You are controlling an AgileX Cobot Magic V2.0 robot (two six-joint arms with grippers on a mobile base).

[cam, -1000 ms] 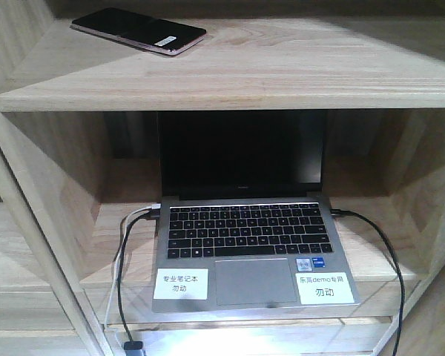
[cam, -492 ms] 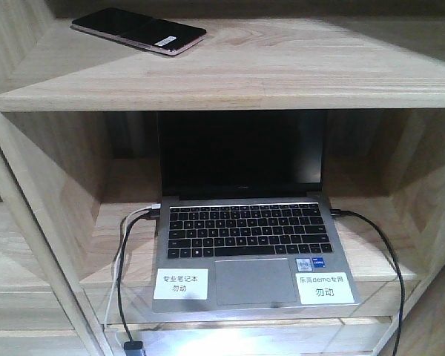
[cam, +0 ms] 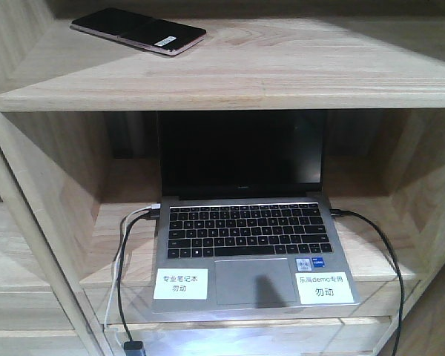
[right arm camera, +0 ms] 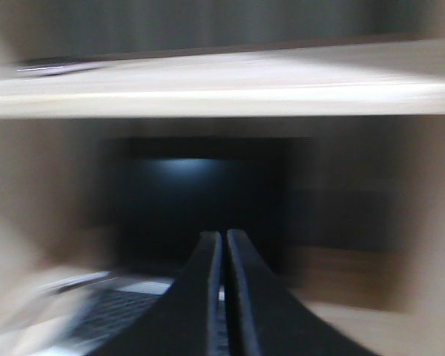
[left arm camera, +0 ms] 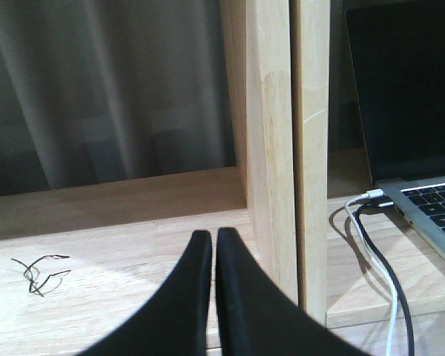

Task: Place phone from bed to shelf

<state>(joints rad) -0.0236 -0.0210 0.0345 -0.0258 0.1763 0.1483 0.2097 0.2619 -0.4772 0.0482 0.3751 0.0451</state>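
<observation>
Phone [cam: 139,31] flat on the top shelf [cam: 282,67], above the laptop [cam: 245,215]; left claw [left arm camera: 213,297] and right claw [right arm camera: 224,297] closed, empty; apparently done, only retreat remaining.

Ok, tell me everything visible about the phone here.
The phone is a flat, glossy black slab with a pinkish-metal edge and a small white sticker near its right end. It lies face up, angled, on the back-left part of the upper light-wood shelf, above the laptop. Nothing else touches it.
</observation>
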